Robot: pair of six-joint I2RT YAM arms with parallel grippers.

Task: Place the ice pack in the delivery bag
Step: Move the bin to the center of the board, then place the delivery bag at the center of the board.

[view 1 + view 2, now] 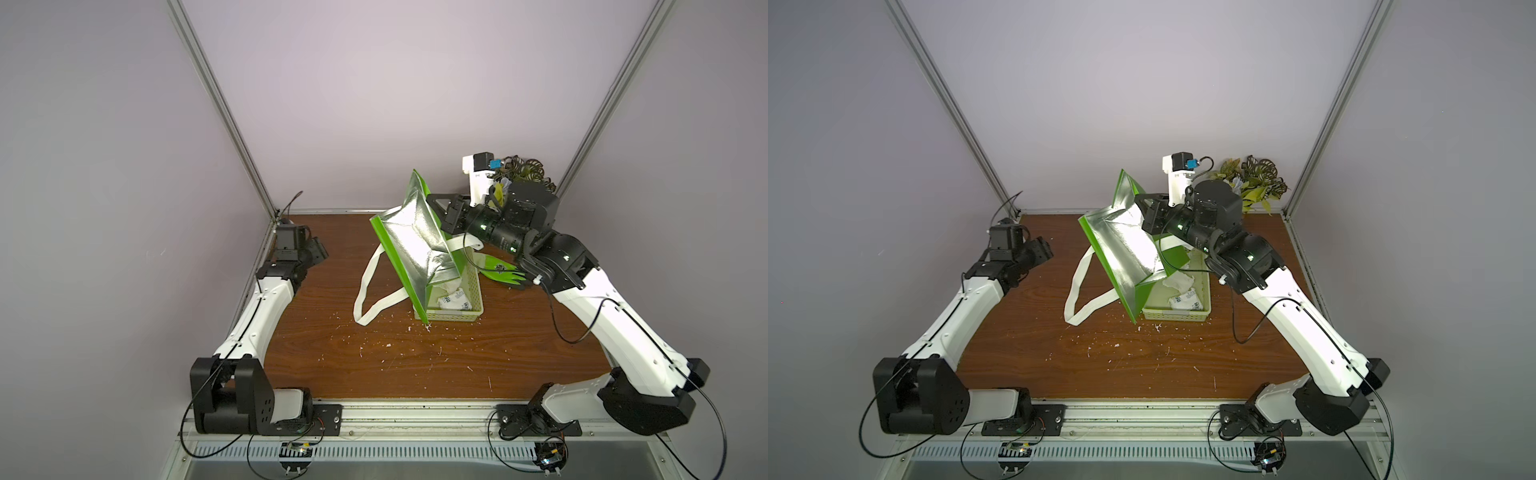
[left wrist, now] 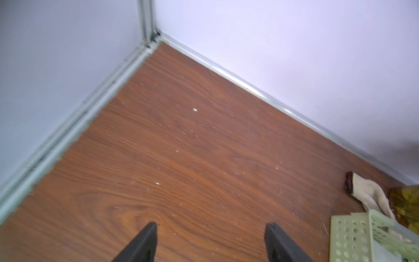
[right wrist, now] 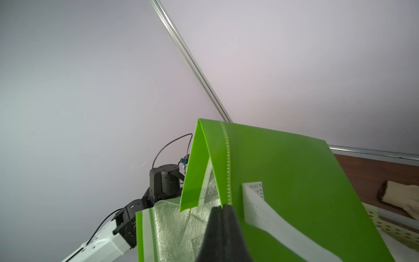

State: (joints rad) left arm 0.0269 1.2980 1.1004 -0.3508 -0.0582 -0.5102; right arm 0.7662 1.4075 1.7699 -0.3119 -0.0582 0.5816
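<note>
The right gripper [image 3: 223, 207] has its black fingers pressed together on the top edge of the delivery bag [image 3: 283, 163]. It pinches the green wall just beside the stitched seam and the sewn end of a white strap [image 3: 272, 217]. In both top views the bag [image 1: 411, 245] [image 1: 1125, 245] hangs tilted from that pinch. Its mouth is open and the silver foil lining faces up, and its lowest corner is down at the front corner of the pale green perforated basket [image 1: 457, 318]. The bag leans over the end of the basket nearer the left arm. The second strap handle [image 1: 370, 291] trails in a loop on the desk [image 1: 332, 374] beside it.

The ice pack [image 1: 455, 300] [image 1: 1185, 300] – a white pouch with blue print – lies inside the basket, outside the bag, next to a crumpled white piece. A green glove [image 1: 498, 270] lies on the desk just beyond the basket, under the right arm. A beige knitted glove [image 3: 403, 197] with a dark cuff lies near the back wall, and a leafy plant [image 1: 1258, 178] stands in the far corner.

The left gripper [image 2: 212, 224] has its fingers spread wide with nothing between them. It is over bare desk near the far corner on its own side – well apart from the bag [image 1: 318, 249]. White crumbs [image 1: 386, 345] are scattered over the wood in front of the basket
</note>
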